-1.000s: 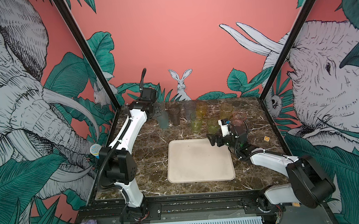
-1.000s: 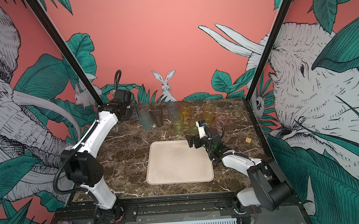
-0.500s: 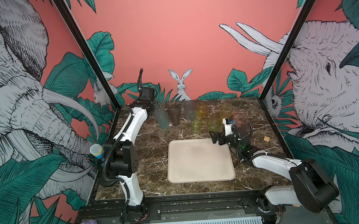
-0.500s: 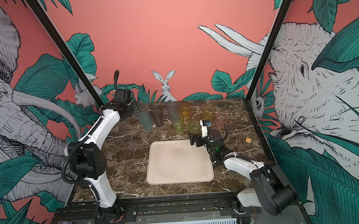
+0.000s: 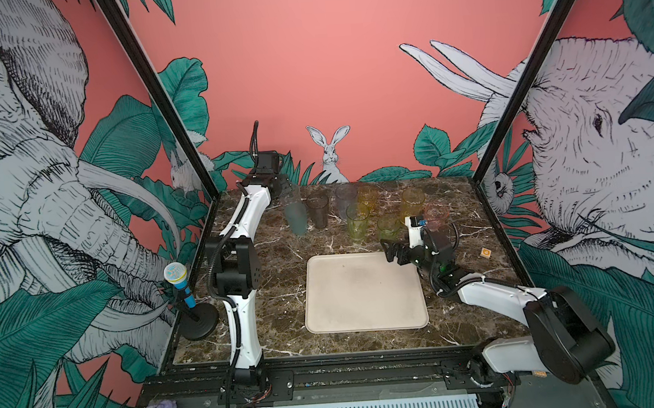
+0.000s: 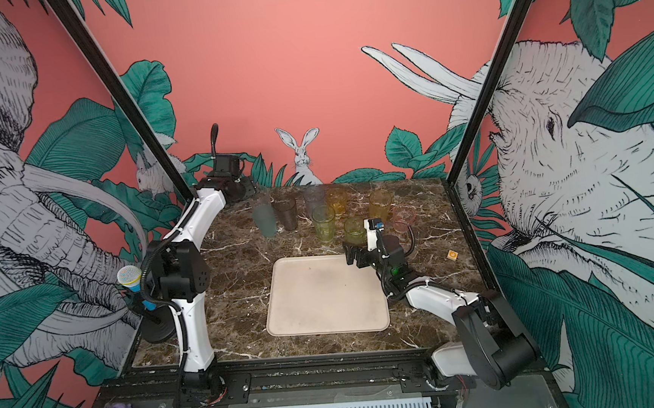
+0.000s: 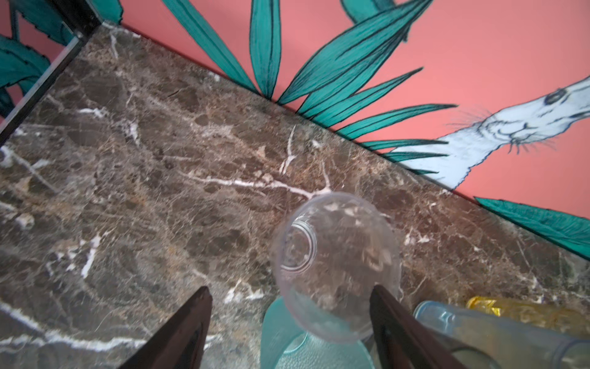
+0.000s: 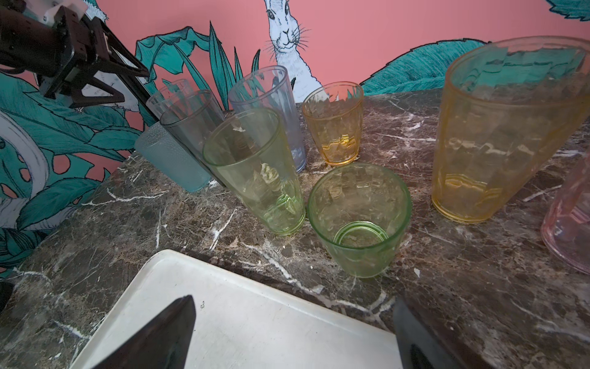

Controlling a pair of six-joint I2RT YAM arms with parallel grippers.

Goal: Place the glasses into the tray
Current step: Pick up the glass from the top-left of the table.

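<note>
The left gripper (image 7: 289,289) has its two dark fingers (image 7: 191,322) spread apart, and the clear glass (image 7: 335,271) stands between them. One finger is right beside the rim. The other is well apart from it, so nothing is squeezed yet. The right gripper (image 8: 292,300) is spread wide too and holds nothing. It hangs over a far corner of the tray (image 5: 363,289) and points at the short green glass (image 8: 359,220).

I think the job has hardly begun. The tray is bare. All nine glasses stand on the table (image 5: 276,295) behind the tray, near the back wall. Every one must be carried over.

The glasses are all see-through and wider at the top than at the bottom. The teal glass (image 8: 169,159) looks cloudy, with tiny bumps all over. The grey glass (image 8: 188,127) and the blue glass (image 8: 265,105) are tall and smooth. The tall green glass (image 8: 255,179) has rings at its bottom. The amber glass (image 8: 333,124) and the tall yellow glass (image 8: 504,127) have wavy flat patches. The pink glass (image 8: 568,217) shows only partly. The tray is flat and cream, with round corners, a low rim and a few scuffs. The table looks like dark brown stone with thin white lines.
</note>
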